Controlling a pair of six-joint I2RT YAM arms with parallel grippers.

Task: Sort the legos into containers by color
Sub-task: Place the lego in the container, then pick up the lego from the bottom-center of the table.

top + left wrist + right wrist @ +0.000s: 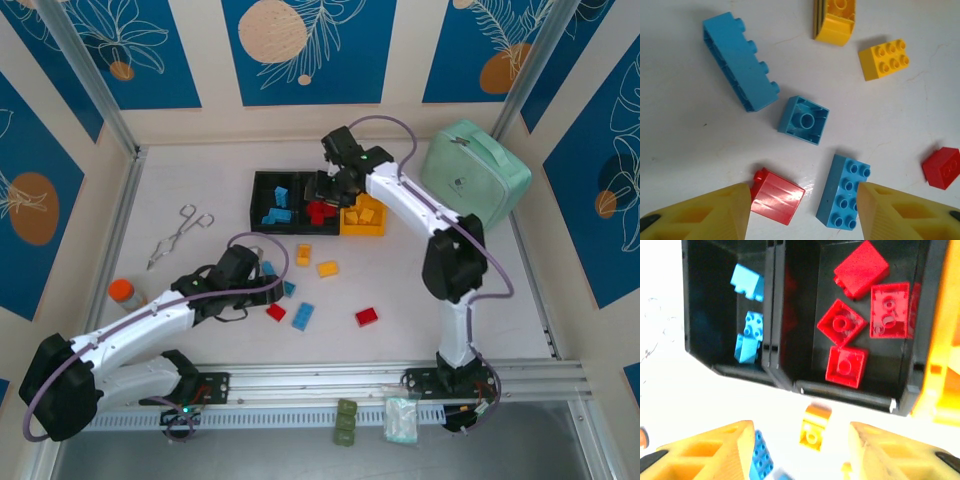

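Open and empty, the right gripper [801,432] hovers over the middle bin [801,335], which collects red bricks [841,322]. The left gripper [802,197], jaws spread, brackets a loose red brick [776,196] and blue brick [844,197] at the bins' [262,180] seven o'clock, ready for picking.

Cream walls [205,60] stand at 9, 12 and 3 o'clock, set with deep blue panels bearing white leaf drawings and peach discs. Aluminium posts [88,75] slant at 11 and 1. The white surface [200,165] is evenly lit, and a metal rail [320,380] runs along 6 o'clock.
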